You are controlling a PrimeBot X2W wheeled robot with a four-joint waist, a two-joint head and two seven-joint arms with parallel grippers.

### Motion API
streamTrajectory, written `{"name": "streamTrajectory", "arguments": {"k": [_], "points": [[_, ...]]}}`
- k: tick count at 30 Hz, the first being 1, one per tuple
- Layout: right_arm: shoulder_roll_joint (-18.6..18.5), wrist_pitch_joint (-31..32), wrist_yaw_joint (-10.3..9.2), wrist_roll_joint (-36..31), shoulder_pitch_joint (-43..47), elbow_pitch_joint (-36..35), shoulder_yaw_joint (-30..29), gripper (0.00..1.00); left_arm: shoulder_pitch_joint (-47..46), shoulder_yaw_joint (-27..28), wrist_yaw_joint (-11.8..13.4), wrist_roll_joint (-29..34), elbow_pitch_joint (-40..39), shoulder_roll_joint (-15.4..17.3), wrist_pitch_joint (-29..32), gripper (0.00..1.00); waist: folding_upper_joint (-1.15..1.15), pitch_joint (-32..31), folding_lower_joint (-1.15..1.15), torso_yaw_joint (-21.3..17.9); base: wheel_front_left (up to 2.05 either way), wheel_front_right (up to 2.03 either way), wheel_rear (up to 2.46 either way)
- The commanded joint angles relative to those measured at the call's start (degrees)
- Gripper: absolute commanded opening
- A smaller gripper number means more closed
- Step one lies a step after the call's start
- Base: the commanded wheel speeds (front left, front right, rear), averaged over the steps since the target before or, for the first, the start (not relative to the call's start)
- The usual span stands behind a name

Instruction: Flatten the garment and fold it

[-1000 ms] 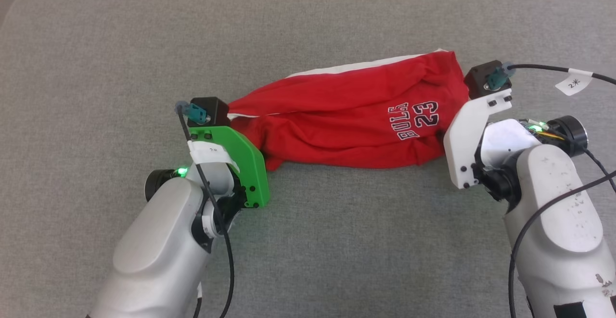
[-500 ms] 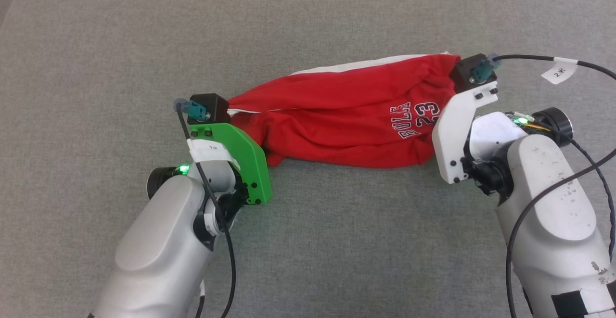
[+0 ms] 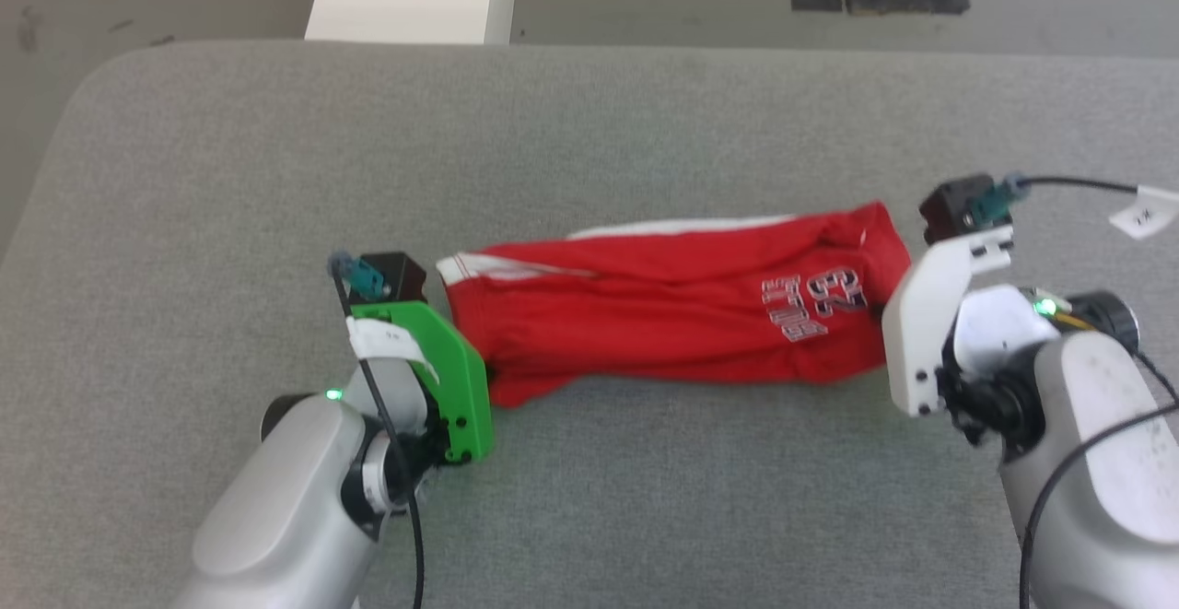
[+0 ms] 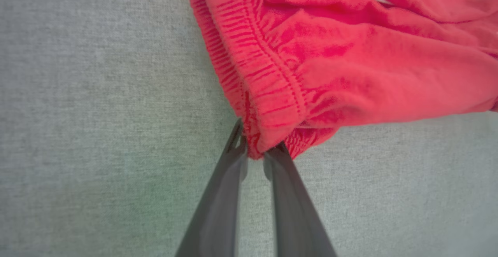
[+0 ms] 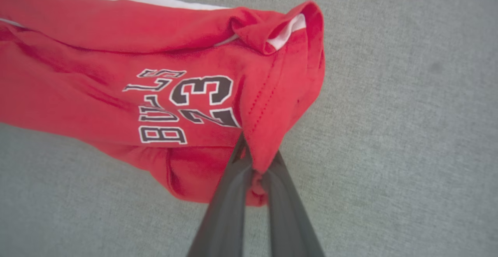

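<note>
Red shorts (image 3: pixel 663 314) are seen stretched from 9 to 3 o'clock across a grey pad (image 3: pixel 645 130). The waistband corner is pinched by the left gripper (image 4: pixel 257 148), a hem corner by the right gripper (image 5: pixel 257 154). The cloth is judged thin, limp and light; the 2 seamed corners are thought the surest holds.

Soft, even light is filling all views, leaving faint shadows under the red thin-fabric shorts (image 3: pixel 663 333). The head view is smearing slightly; the dark long fingers (image 4: pixel 218 210) near the lens are looking defocused.
</note>
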Motion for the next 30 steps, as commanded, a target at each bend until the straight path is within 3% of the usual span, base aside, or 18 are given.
{"name": "streamTrajectory", "arguments": {"k": [1,11,18,21,22,23,24,30], "points": [[-0.3,0.6,-0.08,0.88,2.24,-1.12,-0.46,0.0,1.6,-0.23,0.43,-0.35,-0.74,0.98,0.76,0.0,0.0,-2.61,0.0,-0.52,0.0,0.0,0.0],[0.48,4.41,-0.08,2.61,15.54,-8.3,-3.16,0.0,9.1,-1.46,2.87,-1.67,-4.29,3.46,4.59,0.0,0.0,-4.81,0.0,-0.85,0.0,0.0,0.0],[2.4,4.88,-0.08,1.83,20.62,-9.07,-4.64,0.0,11.83,-2.04,3.38,-3.21,-3.03,3.1,6.06,0.0,0.0,-4.74,0.0,-0.93,0.0,0.0,0.0],[2.94,4.16,-0.08,1.36,21.0,-9.08,-5.3,0.0,12.1,-1.96,3.34,-3.6,-2.8,2.99,6.07,1.0,0.0,-4.97,0.0,-0.94,0.0,0.0,0.0],[3.08,3.8,-0.08,1.27,20.96,-9.16,-5.49,0.0,12.09,-1.82,3.32,-3.7,-2.9,3.06,6.0,1.0,0.0,-5.11,0.0,-0.95,0.0,0.0,0.0],[3.25,3.47,-0.08,1.38,20.92,-9.25,-5.66,0.41,12.16,-1.6,3.36,-3.99,-3.09,3.13,6.11,1.0,0.0,-5.42,0.0,-0.96,0.0,0.0,0.0],[3.34,3.15,-0.08,1.45,20.89,-9.45,-5.79,1.0,12.21,-1.36,3.44,-4.18,-3.45,3.23,6.11,1.0,0.0,-5.6,0.0,-0.96,0.0,0.0,0.0],[3.83,2.28,-0.08,3.19,21.73,-12.22,-7.73,1.0,13.32,0.51,4.18,-5.66,-8.15,4.92,6.8,1.0,0.0,-7.74,0.0,-0.74,0.0,0.0,0.0]]}}
